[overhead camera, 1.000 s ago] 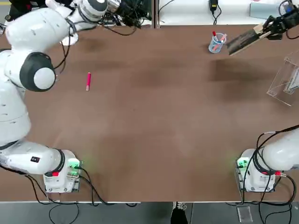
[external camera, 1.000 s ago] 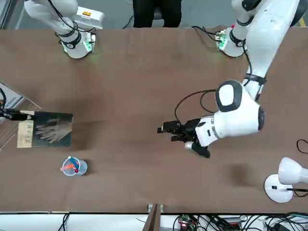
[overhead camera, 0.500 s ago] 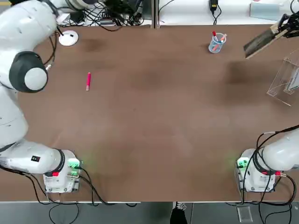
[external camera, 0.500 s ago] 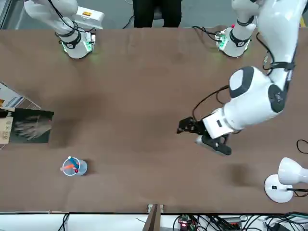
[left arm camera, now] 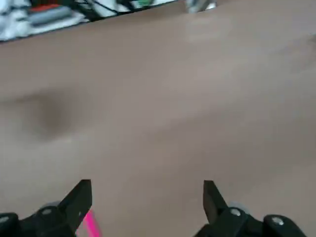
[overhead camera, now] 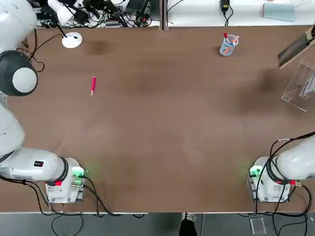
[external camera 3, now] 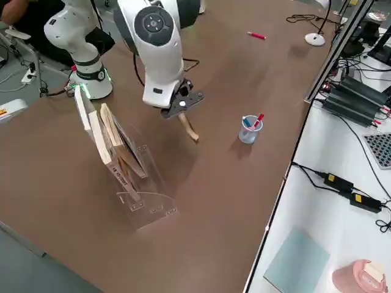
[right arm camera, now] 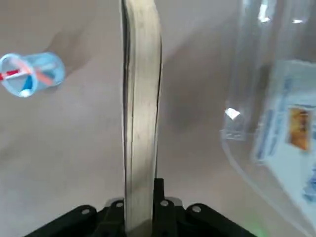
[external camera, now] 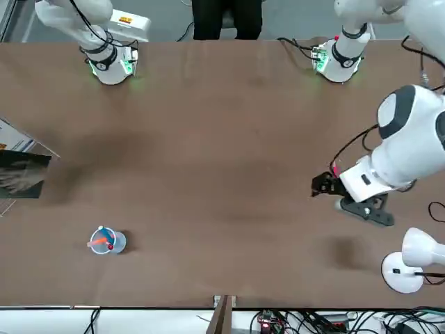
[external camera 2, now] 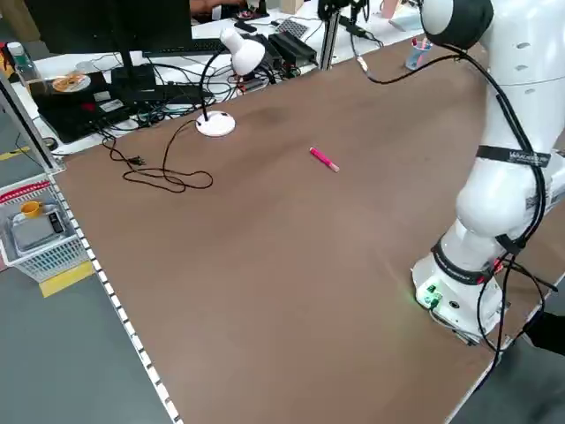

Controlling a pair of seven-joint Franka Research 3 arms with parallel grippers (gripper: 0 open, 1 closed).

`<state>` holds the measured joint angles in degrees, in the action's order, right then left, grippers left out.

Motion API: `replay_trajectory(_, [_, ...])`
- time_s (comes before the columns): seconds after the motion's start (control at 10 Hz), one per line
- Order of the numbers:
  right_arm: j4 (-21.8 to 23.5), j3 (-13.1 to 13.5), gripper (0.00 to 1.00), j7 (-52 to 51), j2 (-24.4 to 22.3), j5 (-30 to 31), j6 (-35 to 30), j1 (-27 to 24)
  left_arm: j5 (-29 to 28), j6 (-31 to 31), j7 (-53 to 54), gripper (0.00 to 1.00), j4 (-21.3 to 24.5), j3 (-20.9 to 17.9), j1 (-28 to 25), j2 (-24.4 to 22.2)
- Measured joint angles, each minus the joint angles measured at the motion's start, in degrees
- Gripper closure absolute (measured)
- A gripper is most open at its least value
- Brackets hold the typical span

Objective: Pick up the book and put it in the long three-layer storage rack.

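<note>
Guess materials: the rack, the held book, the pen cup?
The rack: clear acrylic by the look, glossy; the table and the books in it show through.
The book: paper, matte; a pale page edge shows between thin covers, clamped in the right gripper.
The pen cup: clear, blue-tinted, probably plastic, could be glass.

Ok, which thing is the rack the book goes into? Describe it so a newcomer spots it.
Look at the table edge on the robot's right side. The long three-layer storage rack stands there: clear acrylic with slanted tiers, already holding a few books, far bigger than the small clear pen cup nearby.
</note>
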<state>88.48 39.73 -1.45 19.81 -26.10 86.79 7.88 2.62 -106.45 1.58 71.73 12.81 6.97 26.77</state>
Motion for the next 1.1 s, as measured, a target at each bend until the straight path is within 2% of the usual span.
replay_trajectory(0.3, [-0.4,1.8,0.85,0.0,0.7,1.7,0.4,-0.6,-2.0,4.1,-0.1,0.00,0.1,-0.1,-1.2,-2.2])
replay_trajectory(0.8, [-0.6,2.4,0.85,1.9,1.9,4.6,0.9,-0.6,-2.7,4.5,0.9,0.00,0.3,-0.2,-5.6,-2.8])
replay_trajectory(1.1, [-0.6,4.1,0.85,2.0,3.7,5.1,1.8,-0.6,-8.6,4.7,5.9,0.00,0.3,-2.0,-5.5,-3.9])
